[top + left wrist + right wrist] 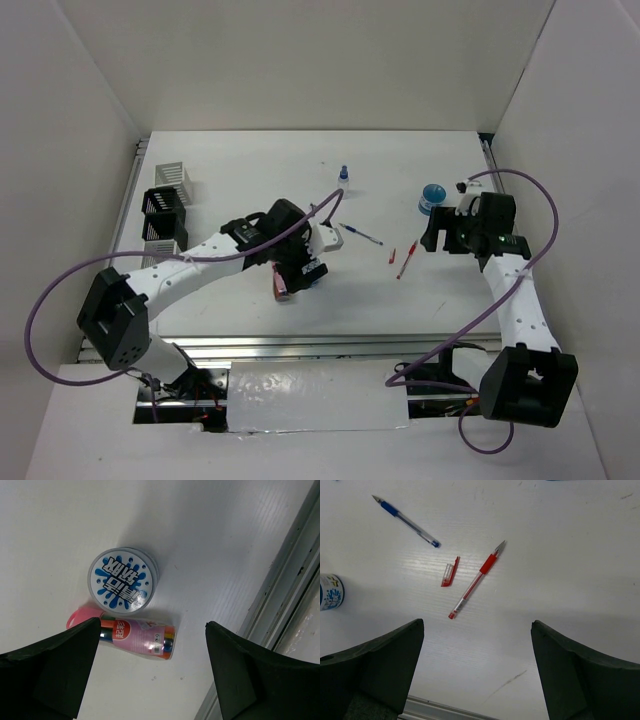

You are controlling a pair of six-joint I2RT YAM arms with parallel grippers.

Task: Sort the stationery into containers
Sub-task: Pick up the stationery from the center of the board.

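Your overhead camera sat above and behind both arms and looked down on the table (pixel 250 180). It was far enough back to take in the whole top, with the arm bases along the bottom edge. Your left wrist camera pointed down past the left gripper (pixel 152 630), very close to the surface, so a round tin (pixel 123 581) and a pink bottle (pixel 137 637) filled the middle. Your right wrist camera sat higher behind the right gripper (pixel 477 625), facing down at a red pen (pixel 476 579) and a blue pen (pixel 406 521). The overhead and right wrist views shared those two pens. The overhead and left wrist views shared the pink bottle, while the tin was probably hidden under the left arm (pixel 190 265) from above.
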